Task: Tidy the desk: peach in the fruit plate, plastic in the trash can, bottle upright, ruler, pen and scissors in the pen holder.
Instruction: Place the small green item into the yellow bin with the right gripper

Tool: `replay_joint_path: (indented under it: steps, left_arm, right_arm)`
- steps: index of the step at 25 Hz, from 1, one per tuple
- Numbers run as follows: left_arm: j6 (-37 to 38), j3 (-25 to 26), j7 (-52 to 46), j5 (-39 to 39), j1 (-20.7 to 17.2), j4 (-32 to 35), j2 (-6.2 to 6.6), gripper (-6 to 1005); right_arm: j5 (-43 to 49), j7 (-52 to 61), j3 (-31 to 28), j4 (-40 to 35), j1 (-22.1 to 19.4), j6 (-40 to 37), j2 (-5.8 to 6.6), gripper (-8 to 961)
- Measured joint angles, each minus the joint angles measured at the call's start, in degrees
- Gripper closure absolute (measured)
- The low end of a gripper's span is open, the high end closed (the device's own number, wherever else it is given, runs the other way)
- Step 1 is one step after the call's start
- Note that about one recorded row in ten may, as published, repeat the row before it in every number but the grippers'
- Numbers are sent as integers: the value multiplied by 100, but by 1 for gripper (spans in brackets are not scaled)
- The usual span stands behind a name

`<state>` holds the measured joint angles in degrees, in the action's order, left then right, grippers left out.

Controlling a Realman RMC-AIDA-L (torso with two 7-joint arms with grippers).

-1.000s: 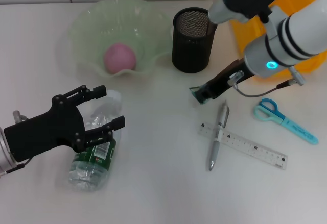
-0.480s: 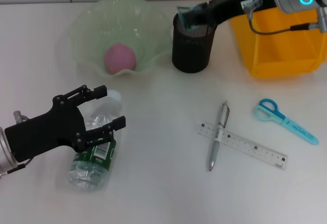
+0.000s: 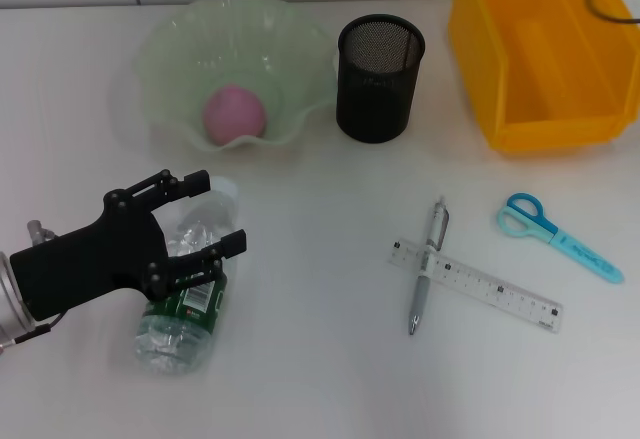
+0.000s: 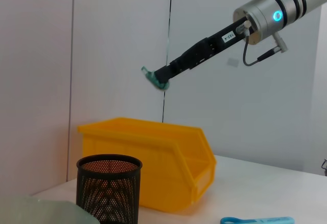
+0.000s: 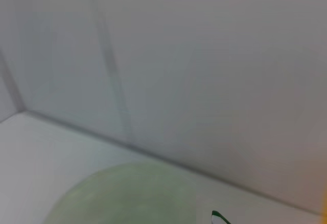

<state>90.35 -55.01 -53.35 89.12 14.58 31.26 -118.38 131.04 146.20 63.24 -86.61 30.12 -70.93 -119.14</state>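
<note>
- Bin point(image 3: 540, 69): yellow, set at the far right of the desk. The right claw point(image 4: 156, 78) is raised well above it, as seen from the left wrist view, clenched on a small green scrap of plastic point(image 4: 152, 75). Held there, it is judged, so the scrap can be dropped into the bin.
- Plate point(image 3: 170, 49): pale green, wavy-rimmed, well beyond the left claw. The peach point(image 3: 235, 113) is already lying in it; that part is judged done.
- Holder point(image 3: 379, 79): black mesh, upright between plate and bin, nothing seen inside.
- Bottle point(image 3: 185, 299): lying on its side, cap end toward the plate. The left claw point(image 3: 196, 213) is spread open over its upper half, one finger near the cap, the other over the middle, not closed on it; judged poised for a grasp to stand it up.
- Ruler point(image 3: 476, 286): flat, far to the right of the left claw, with the pen point(image 3: 427, 264) lying across its near end.
- Scissors point(image 3: 556, 234): blue, just beyond the ruler, below the bin; none of the three is yet in the holder.
</note>
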Motion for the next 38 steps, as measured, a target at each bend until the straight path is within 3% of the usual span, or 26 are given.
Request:
replay_joint_path:
  steps: [2, 9, 17, 23, 32, 38]
  left_arm:
    - [-8, 0, 0, 0, 0, -6, -3, 182]
    - [-16, 0, 0, 0, 0, -6, -9, 183]
    - [-2, 0, 0, -1, 30, -6, -9, 184]
    - [17, 0, -6, 0, 46, -6, -9, 184]
    - [7, 0, -9, 0, 54, -6, -2, 184]
    - [17, 0, -15, 0, 53, -6, 0, 185]
  right_arm:
    - [137, -89, -532, -44, -152, 11, 3, 655]
    - [286, -490, -1347, 365, -201, 129, 6, 661]
    - [318, -946, -1340, 1369, 67, 529, 100, 664]
    - [546, -962, -1342, 1481, 185, 520, 101, 665]
    - [563, -938, -1347, 1437, 233, 402, 113, 251]
    - [565, -950, -1350, 1350, 284, 185, 129, 192]
